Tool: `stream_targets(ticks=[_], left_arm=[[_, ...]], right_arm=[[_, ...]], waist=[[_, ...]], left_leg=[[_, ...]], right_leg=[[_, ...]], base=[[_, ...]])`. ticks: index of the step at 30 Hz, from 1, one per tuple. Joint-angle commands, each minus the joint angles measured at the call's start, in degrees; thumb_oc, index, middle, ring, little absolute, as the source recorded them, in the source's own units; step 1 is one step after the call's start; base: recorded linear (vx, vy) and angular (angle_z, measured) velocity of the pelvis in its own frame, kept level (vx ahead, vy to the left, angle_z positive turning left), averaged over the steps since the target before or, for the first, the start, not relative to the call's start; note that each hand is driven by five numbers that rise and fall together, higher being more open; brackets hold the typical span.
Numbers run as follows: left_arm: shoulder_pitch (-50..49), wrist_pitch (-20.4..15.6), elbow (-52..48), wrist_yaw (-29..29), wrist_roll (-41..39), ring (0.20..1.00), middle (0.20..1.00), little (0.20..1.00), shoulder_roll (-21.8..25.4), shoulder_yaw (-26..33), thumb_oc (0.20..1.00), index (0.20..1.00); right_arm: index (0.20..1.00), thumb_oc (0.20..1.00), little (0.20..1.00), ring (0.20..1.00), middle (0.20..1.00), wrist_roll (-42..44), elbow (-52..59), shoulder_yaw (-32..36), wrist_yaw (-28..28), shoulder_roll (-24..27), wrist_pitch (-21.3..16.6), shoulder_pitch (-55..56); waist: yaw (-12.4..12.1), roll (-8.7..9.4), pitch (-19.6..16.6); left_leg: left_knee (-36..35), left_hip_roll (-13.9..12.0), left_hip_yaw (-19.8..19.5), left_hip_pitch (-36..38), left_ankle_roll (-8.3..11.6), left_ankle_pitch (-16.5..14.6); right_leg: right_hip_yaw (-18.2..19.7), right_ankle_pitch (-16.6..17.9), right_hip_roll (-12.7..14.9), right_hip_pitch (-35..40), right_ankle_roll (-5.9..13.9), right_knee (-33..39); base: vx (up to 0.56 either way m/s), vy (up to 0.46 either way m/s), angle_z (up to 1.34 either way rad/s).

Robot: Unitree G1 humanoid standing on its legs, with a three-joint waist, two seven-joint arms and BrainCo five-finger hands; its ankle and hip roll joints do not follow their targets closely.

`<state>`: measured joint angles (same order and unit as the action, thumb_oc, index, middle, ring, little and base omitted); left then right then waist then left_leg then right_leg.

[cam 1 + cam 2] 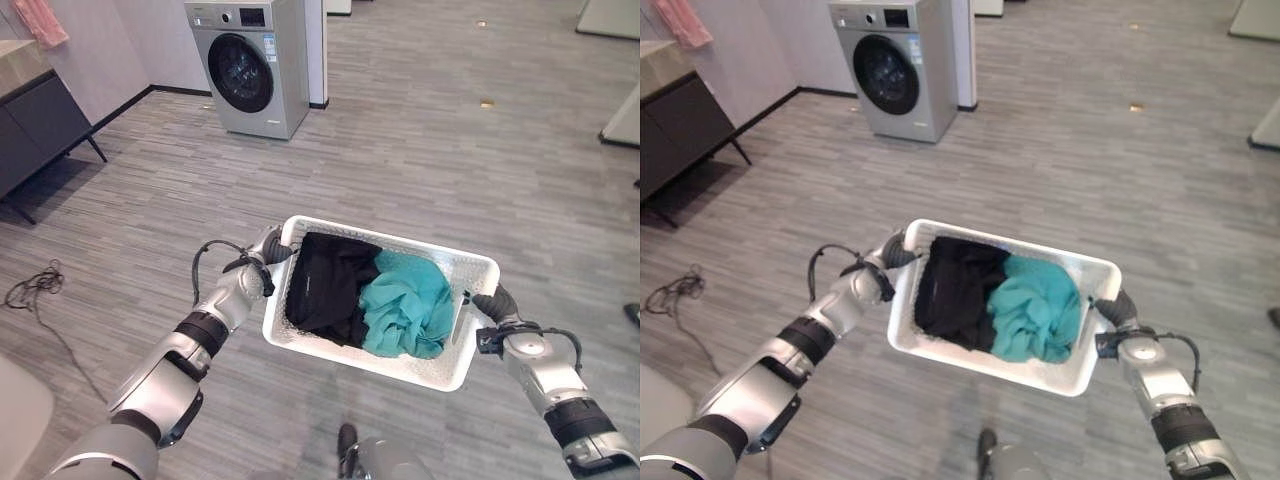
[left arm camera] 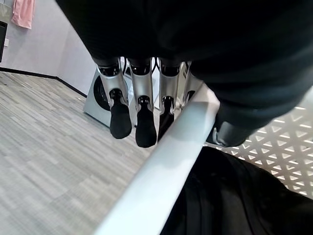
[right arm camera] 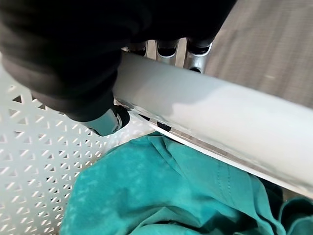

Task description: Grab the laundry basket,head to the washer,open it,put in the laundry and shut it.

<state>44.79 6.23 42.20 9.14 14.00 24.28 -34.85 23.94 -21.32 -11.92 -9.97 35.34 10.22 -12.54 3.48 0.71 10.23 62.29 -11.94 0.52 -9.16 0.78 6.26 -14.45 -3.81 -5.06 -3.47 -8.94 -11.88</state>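
Note:
I carry a white perforated laundry basket (image 1: pixel 455 375) in front of me above the floor. Inside lie a black garment (image 1: pixel 325 280) and a teal garment (image 1: pixel 410 305). My left hand (image 1: pixel 268 252) grips the basket's left rim (image 2: pixel 161 176), fingers (image 2: pixel 145 132) curled over the outside and thumb inside. My right hand (image 1: pixel 497 303) grips the right rim (image 3: pixel 215 129) the same way, thumb (image 3: pixel 105 120) pressed against the inner wall. A silver front-loading washer (image 1: pixel 250 65) with its round dark door shut stands far ahead to the left.
A dark cabinet (image 1: pixel 35 125) on thin legs stands along the left wall, a pink cloth (image 1: pixel 42 20) hanging above it. A white object (image 1: pixel 622 120) sits at the right edge. Grey plank floor (image 1: pixel 420 140) lies between me and the washer.

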Motion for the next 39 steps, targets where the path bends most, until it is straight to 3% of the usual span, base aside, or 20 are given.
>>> stream_targets(ticks=[1, 3, 7, 9, 12, 16, 18, 20, 21, 22, 23, 27, 28, 30, 31, 33, 34, 35, 38, 39], left_arm=[[5.8, -1.5, -3.2, 1.5, -0.4, 0.200, 0.200, 0.200, -0.9, -0.8, 0.200, 0.200], [6.3, -1.6, -3.1, 1.4, -0.2, 0.200, 0.200, 0.200, -2.2, -1.2, 0.200, 0.200], [8.0, -1.7, -1.1, 1.3, 0.4, 0.200, 0.200, 0.200, -4.8, -3.1, 0.200, 0.200], [8.9, -1.8, 0.3, 1.4, 0.5, 0.200, 0.200, 0.200, -4.9, -3.8, 0.200, 0.200], [9.8, -2.1, 1.7, 1.9, -0.3, 0.200, 0.200, 0.200, -4.4, -4.7, 0.200, 0.200], [8.9, -2.4, 1.7, 2.0, -0.5, 0.200, 0.200, 0.200, -3.3, -3.7, 0.200, 0.200], [7.7, -2.7, 1.0, 2.0, -0.5, 0.200, 0.200, 0.200, -1.8, -3.2, 0.200, 0.200], [7.6, -2.7, 0.9, 2.0, -0.5, 0.200, 0.200, 0.200, -1.7, -3.3, 0.200, 0.200], [6.4, -3.2, 0.6, 1.7, -0.7, 0.200, 0.200, 0.200, -1.2, -3.3, 0.200, 0.200], [6.4, -3.2, 0.5, 1.7, -0.7, 0.200, 0.200, 0.200, -1.1, -3.3, 0.200, 0.200], [5.9, -3.0, 0.0, 2.2, -1.5, 0.200, 0.200, 0.200, -0.5, -3.2, 0.200, 0.200], [5.3, -2.9, -0.6, 2.4, -1.8, 0.200, 0.200, 0.200, -0.4, -3.0, 0.200, 0.200], [5.0, -2.5, -1.6, 2.5, -2.1, 0.200, 0.200, 0.200, 0.6, -2.4, 0.200, 0.200], [5.0, -2.1, -2.2, 2.7, -2.0, 0.200, 0.200, 0.200, 1.5, -1.7, 0.200, 0.200], [4.9, -2.3, -2.6, 2.5, -2.1, 0.200, 0.200, 0.200, 2.2, -1.3, 0.200, 0.200], [4.9, -2.4, -2.7, 2.2, -1.8, 0.200, 0.200, 0.200, 2.3, -1.5, 0.200, 0.200], [5.0, -2.6, -2.5, 2.1, -1.6, 0.200, 0.200, 0.200, 2.3, -1.7, 0.200, 0.200], [5.0, -2.7, -2.5, 2.2, -1.6, 0.200, 0.200, 0.200, 2.3, -1.7, 0.200, 0.200], [3.6, -3.0, -2.7, 2.0, -0.4, 0.200, 0.200, 0.200, 2.0, -0.1, 0.200, 0.200], [3.6, -3.0, -2.7, 2.0, -0.4, 0.200, 0.200, 0.200, 2.0, -0.1, 0.200, 0.200]], right_arm=[[0.200, 0.200, 0.200, 0.200, 0.200, 4.6, 9.4, 1.8, 2.2, 0.2, -7.2, -1.2], [0.200, 0.200, 0.200, 0.200, 0.200, 4.3, 10.0, 2.2, 2.3, 0.2, -7.1, -0.3], [0.200, 0.200, 0.200, 0.200, 0.200, 3.9, 10.1, 3.0, 2.1, 0.7, -7.4, 0.6], [0.200, 0.200, 0.200, 0.200, 0.200, 3.9, 9.5, 2.6, 1.9, 0.7, -7.8, -0.4], [0.200, 0.200, 0.200, 0.200, 0.200, 4.6, 5.9, -0.2, 1.3, -0.6, -8.3, -4.6], [0.200, 0.200, 0.200, 0.200, 0.200, 4.1, 3.3, -3.2, 1.4, -3.4, -7.8, -8.3], [0.200, 0.200, 0.200, 0.200, 0.200, 2.9, 4.3, -2.7, 1.8, -4.6, -7.6, -7.5], [0.200, 0.200, 0.200, 0.200, 0.200, 2.9, 4.3, -2.7, 1.8, -4.7, -7.5, -7.4], [0.200, 0.200, 0.200, 0.200, 0.200, 1.4, 3.7, -2.5, 2.0, -5.0, -7.7, -6.8], [0.200, 0.200, 0.200, 0.200, 0.200, 1.4, 3.8, -2.4, 2.0, -5.1, -7.7, -6.8], [0.200, 0.200, 0.200, 0.200, 0.200, 0.5, 2.7, -2.5, 1.8, -6.2, -7.2, -7.8], [0.200, 0.200, 0.200, 0.200, 0.200, -0.5, 1.7, -2.4, 1.5, -6.7, -7.2, -9.1], [0.200, 0.200, 0.200, 0.200, 0.200, -1.6, 1.3, -2.2, 1.0, -7.4, -7.1, -10.0], [0.200, 0.200, 0.200, 0.200, 0.200, -2.2, 0.9, -2.4, 1.3, -7.8, -6.8, -11.0], [0.200, 0.200, 0.200, 0.200, 0.200, -2.2, 0.7, -2.6, 1.3, -7.5, -6.9, -12.0], [0.200, 0.200, 0.200, 0.200, 0.200, -2.0, 0.7, -2.7, 1.3, -7.5, -6.9, -12.4], [0.200, 0.200, 0.200, 0.200, 0.200, -1.4, 0.7, -2.0, 1.3, -7.3, -7.2, -11.6], [0.200, 0.200, 0.200, 0.200, 0.200, -1.4, 0.7, -1.9, 1.3, -7.3, -7.2, -11.6], [0.200, 0.200, 0.200, 0.200, 0.200, 0.0, 1.5, 0.5, 1.8, -6.9, -7.6, -8.4], [0.200, 0.200, 0.200, 0.200, 0.200, 0.0, 1.6, 0.5, 1.8, -6.9, -7.6, -8.3]], waist=[[-1.0, 2.76, -1.0], [-1.7, 4.10, -0.4], [-3.1, 4.66, 0.2], [-4.0, 4.09, 0.1], [-5.5, 3.29, -0.1], [-6.8, 2.05, -1.9], [-7.6, 2.63, -3.5], [-7.7, 2.80, -3.6], [-7.8, 3.74, -4.1], [-7.9, 3.74, -4.4], [-6.9, 3.53, -4.2], [-6.4, 2.92, -3.3], [-6.0, 1.63, -2.3], [-5.9, 0.56, -2.1], [-5.8, -0.13, -2.0], [-5.6, -0.23, -1.8], [-5.4, -0.25, -1.6], [-5.4, -0.37, -1.7], [-4.1, 0.56, -1.4], [-4.2, 0.46, -1.5]], left_leg=[[-8.3, -2.4, 3.9, 1.6, 0.23, -3.2], [-17.3, -1.1, 5.9, -1.8, -0.65, -4.7], [-44.4, 2.0, 7.6, -2.5, 0.84, -3.3], [-56.7, 5.2, 6.0, -2.3, 1.37, -0.3], [-63.8, 7.4, 2.0, -4.1, 2.16, 0.5], [-63.8, 6.5, 2.8, -2.7, 2.14, 1.3], [-58.8, 7.0, 4.3, -2.7, 1.44, 1.4], [-58.4, 7.1, 4.4, -2.8, 1.39, 1.2], [-55.0, 8.8, 6.2, -2.5, 0.03, -1.2], [-54.8, 8.8, 6.3, -2.9, -0.06, -1.3], [-53.3, 10.9, 8.0, 0.3, -3.28, -5.4], [-52.9, 11.6, 9.6, 2.3, -5.04, -7.5], [-53.2, 11.6, 10.6, 5.0, -6.38, -9.0], [-54.5, 11.7, 10.9, 8.2, -6.72, -10.1], [-55.6, 11.8, 10.8, 10.0, -6.38, -11.2], [-55.8, 11.7, 10.2, 11.0, -5.75, -12.4], [-55.8, 11.0, 9.8, 11.3, -4.93, -12.6], [-55.9, 10.8, 9.7, 11.2, -4.89, -12.5], [-56.1, 11.2, 8.5, 13.5, -3.90, -14.6], [-56.2, 11.1, 8.6, 13.6, -3.90, -14.6]], right_leg=[[4.8, -0.7, 1.2, 6.8, 6.82, 7.0], [4.0, -1.1, 2.6, 8.2, 7.30, 7.4], [2.6, -3.0, 3.6, 10.5, 8.63, 6.6], [2.4, -4.1, 3.1, 12.3, 9.31, 6.7], [4.1, -6.5, 2.6, 14.4, 10.00, 6.6], [6.5, -9.7, 3.1, 17.8, 10.76, 6.2], [7.2, -10.0, 5.6, 19.1, 11.58, 4.2], [7.3, -10.2, 5.7, 19.0, 11.66, 4.1], [6.8, -5.8, 8.4, 18.7, 13.90, -0.8], [7.0, -5.8, 8.4, 18.4, 13.97, -0.9], [7.2, 3.0, 11.4, 13.8, 16.63, -13.2], [7.0, 7.1, 12.9, 10.5, 18.17, -21.9], [3.9, 8.0, 16.1, 7.2, 18.43, -27.5], [0.7, 5.4, 18.5, 4.4, 17.17, -26.2], [-1.4, 1.0, 19.6, 2.5, 16.16, -21.4], [-2.2, -0.6, 20.1, 2.4, 16.52, -18.4], [-3.7, -0.9, 19.7, 1.7, 16.02, -9.9], [-3.9, -0.6, 19.4, 1.9, 15.90, -9.3], [0.2, 4.1, 18.9, -0.1, 18.32, 6.1], [0.2, 4.3, 18.8, 0.0, 18.36, 6.4]], base=[[0.27, -0.119, 0.38], [0.26, -0.067, 0.26], [0.25, 0.045, 0.07], [0.34, 0.064, -0.14], [0.41, 0.084, -0.38], [0.45, 0.163, -0.48], [0.58, 0.267, -0.45], [0.28, 0.139, -0.20], [0.37, 0.200, -0.15], [0.74, 0.485, -0.01], [0.37, 0.298, -0.09], [0.28, 0.232, 0.03], [0.24, 0.216, 0.05], [0.34, 0.208, 0.00], [0.27, 0.082, -0.06], [0.25, -0.026, 0.06], [0.19, -0.077, 0.15], [0.14, -0.112, 0.19], [0.20, -0.125, 0.38], [0.20, -0.093, 0.33]])
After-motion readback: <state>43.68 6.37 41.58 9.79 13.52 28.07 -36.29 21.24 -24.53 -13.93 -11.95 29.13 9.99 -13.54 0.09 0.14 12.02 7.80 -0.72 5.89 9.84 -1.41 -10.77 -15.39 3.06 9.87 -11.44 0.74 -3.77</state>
